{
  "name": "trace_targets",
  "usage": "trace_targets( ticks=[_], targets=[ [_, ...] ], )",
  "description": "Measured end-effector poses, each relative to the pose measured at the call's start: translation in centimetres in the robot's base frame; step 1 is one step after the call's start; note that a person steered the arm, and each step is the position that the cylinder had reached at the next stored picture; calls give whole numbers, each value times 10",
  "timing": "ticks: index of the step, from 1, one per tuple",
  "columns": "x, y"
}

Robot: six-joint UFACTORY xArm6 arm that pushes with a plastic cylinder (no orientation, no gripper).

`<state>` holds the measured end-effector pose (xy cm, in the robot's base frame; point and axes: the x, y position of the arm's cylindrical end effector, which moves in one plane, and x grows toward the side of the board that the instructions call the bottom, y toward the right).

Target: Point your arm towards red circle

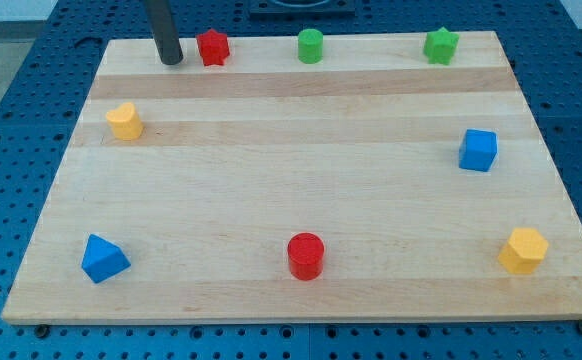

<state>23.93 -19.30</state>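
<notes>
My tip (171, 60), a bare rod holding nothing, sits beside the red star (212, 47), far from the red circle (306, 256) I want.

A red star (212, 47), green cylinder (311, 46) and green star (441, 45) line the wooden board's (291, 200) top edge (unevenly spaced).

Pale wooden board (301, 190) on blue pegboard bench (11, 90), red cylinder block (306, 256) near its bottom edge, blue triangular block (103, 259) leftward, yellow hexagonal block (523, 250) rightward, blue cube (478, 150) upper right, yellow block (125, 121) upper left, red star block (212, 47), green cylinder (311, 46), green star block (440, 45) far above.
</notes>
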Motion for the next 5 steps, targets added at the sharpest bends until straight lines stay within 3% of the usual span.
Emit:
trace_targets(
  ticks=[5],
  targets=[
    [98,179]
  ],
)
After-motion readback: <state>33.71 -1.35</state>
